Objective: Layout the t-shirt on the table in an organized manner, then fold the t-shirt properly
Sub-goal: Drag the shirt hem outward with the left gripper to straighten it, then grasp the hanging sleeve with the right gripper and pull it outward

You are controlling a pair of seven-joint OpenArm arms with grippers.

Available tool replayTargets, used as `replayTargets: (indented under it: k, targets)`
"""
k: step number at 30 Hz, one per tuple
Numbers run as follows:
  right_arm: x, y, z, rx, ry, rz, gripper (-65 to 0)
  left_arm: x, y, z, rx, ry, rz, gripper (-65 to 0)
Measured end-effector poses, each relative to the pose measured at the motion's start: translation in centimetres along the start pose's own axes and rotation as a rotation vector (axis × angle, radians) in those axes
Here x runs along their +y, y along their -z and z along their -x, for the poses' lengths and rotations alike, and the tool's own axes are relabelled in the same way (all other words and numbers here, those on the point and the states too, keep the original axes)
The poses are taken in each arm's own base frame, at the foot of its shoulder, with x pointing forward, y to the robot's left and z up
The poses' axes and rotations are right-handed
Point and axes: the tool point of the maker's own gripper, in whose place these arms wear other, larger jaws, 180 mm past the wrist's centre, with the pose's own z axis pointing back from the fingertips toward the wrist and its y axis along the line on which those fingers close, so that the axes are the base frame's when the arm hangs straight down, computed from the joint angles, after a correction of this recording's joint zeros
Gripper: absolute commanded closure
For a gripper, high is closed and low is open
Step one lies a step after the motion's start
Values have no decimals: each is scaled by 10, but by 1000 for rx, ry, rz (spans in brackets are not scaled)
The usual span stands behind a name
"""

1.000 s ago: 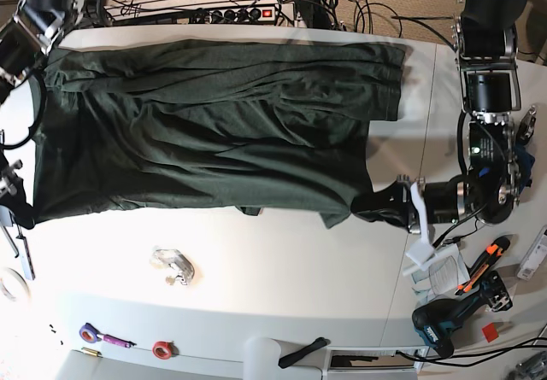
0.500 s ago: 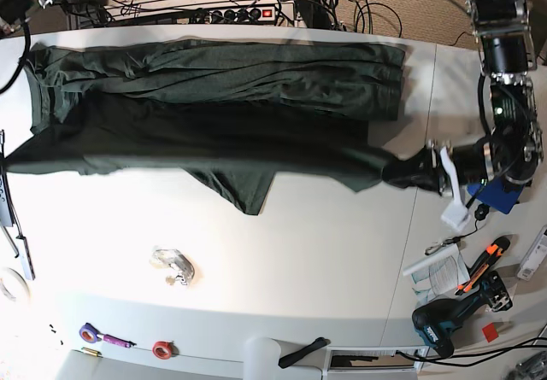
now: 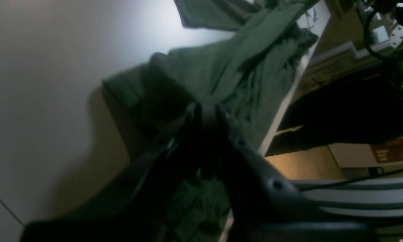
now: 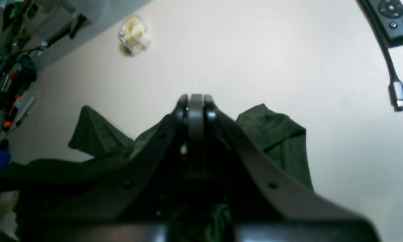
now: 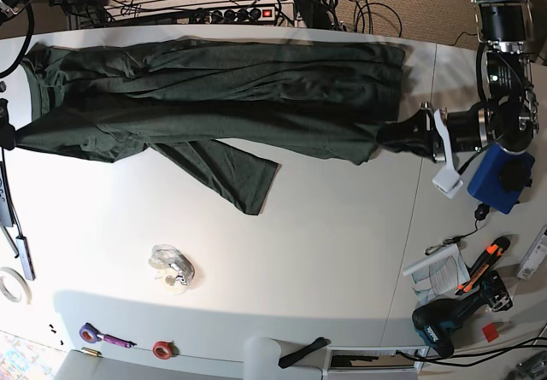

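A clear plastic bag [image 5: 173, 266] and tape rolls [image 5: 161, 348] lie on the near part of the white table [image 5: 325, 252], well apart from the cloth; a drill [image 5: 444, 318] and papers [image 5: 438, 271] sit at the near right. Cables and a power strip [image 5: 239, 13] run along the far edge. The t-shirt [image 5: 214, 98] lies stretched across the far half, the left gripper [image 5: 395, 134] clamped on its right edge and the right gripper [image 4: 195, 101] closed tight at its left edge, with cloth bunched beneath the jaws.

White table [image 5: 325, 226], seam line down its right part.
T-shirt [image 5: 214, 90] spread in a long band along the far edge, one flap [image 5: 231, 173] reaching toward the middle. Nearer than the flap: clear plastic clip [image 5: 171, 265]. Past that, at the near edge: purple tape roll [image 5: 89, 332], red roll [image 5: 161, 348], black handle [image 5: 302, 353]. Right of the seam: blue box [image 5: 500, 179], papers [image 5: 438, 273], drill [image 5: 449, 316].
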Motion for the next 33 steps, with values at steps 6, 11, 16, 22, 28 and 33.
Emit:
replayTargets:
  k: [6, 11, 16, 22, 28, 33]
  targets:
    - [-3, -1, 21, 114, -3, 15, 0, -2, 1, 27, 31, -57, 5, 0]
    - [-6, -1, 24, 129, -7, 36, -63, -4, 1, 45, 52, -94, 8, -133]
    - [-15, -1, 21, 109, -22, 82, -280, -4, 2, 44, 48, -93, 8, -280]
    - [-17, -3, -18, -54, -54, 95, -279, 5, -12, 23, 21, -48, -32, -280]
    - [-7, 1, -52, -152, -70, 67, -279, 27, -83, -83, -243, 116, -192, -279]
    - [1, 4, -66, -201, -66, 36, -279, 27, -111, -120, -343, 176, -239, -279]
